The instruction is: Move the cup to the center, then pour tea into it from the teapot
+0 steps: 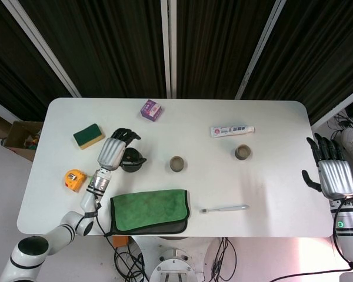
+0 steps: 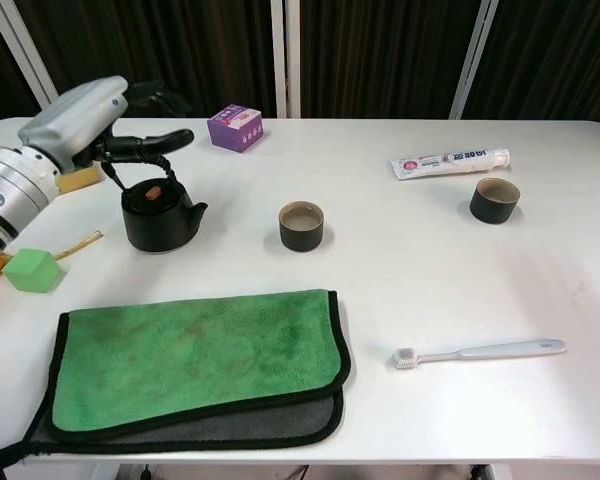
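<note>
Under our left hand spreads the white table, with the green cloth lying nearer the robot than the hand. The hand hangs with its fingers apart and nothing in them, just above the black teapot, which stands free on the table, we judge set down. The cup sits to the hand's right, about mid-table. Our right hand hovers beyond the right table edge, fingers spread, likely parked out of the way.
</note>
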Robot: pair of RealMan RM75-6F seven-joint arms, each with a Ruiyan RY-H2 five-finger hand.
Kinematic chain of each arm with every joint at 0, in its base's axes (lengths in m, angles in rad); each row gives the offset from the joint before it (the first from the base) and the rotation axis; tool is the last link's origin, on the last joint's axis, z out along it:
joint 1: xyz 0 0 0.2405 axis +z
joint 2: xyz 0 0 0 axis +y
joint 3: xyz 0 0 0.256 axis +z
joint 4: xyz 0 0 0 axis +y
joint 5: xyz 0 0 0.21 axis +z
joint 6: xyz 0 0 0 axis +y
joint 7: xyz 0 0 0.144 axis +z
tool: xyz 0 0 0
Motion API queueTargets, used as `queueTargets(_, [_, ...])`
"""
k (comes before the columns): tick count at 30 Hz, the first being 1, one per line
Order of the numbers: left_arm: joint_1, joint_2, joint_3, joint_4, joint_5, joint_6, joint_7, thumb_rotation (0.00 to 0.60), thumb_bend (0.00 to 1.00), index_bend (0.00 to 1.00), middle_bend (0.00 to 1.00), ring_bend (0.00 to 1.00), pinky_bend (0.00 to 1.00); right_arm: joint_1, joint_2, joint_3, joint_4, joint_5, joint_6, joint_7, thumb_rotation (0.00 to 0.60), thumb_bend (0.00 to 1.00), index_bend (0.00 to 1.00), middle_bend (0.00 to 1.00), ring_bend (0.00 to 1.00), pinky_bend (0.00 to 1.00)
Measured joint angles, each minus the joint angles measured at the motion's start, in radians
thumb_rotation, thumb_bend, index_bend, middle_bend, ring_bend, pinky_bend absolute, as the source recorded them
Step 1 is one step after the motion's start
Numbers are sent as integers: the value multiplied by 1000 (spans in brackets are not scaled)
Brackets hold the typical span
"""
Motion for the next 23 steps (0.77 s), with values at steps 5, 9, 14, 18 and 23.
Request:
queueTargets(5, [27, 111, -20, -143, 2, 81, 72, 62, 7, 108, 107, 32, 124, -10, 0, -20, 12, -8, -2, -11, 600, 327, 0, 0, 0, 0])
queueTargets(9, [82, 267, 2, -329, 8, 103, 150, 130, 5, 108, 106, 33, 127, -40, 2, -46, 36, -11, 9, -11, 600, 327, 0, 0, 0, 0])
queueTargets(14, [219, 542, 89, -626, 25, 159, 294, 161, 2, 108, 106, 33, 127, -92, -11, -72, 98, -23, 60, 24, 600, 327, 0, 0, 0, 0])
queueTargets(18, [367, 704, 201, -774, 47, 219, 370, 172, 1, 108, 109, 33, 127, -125, -27, -90, 148, -29, 82, 55, 600, 327, 0, 0, 0, 0])
queueTargets(23, [494, 776, 288, -840, 64, 279, 396, 181, 5, 108, 109, 33, 127, -143, -36, -101, 174, -43, 93, 58, 600, 327, 0, 0, 0, 0])
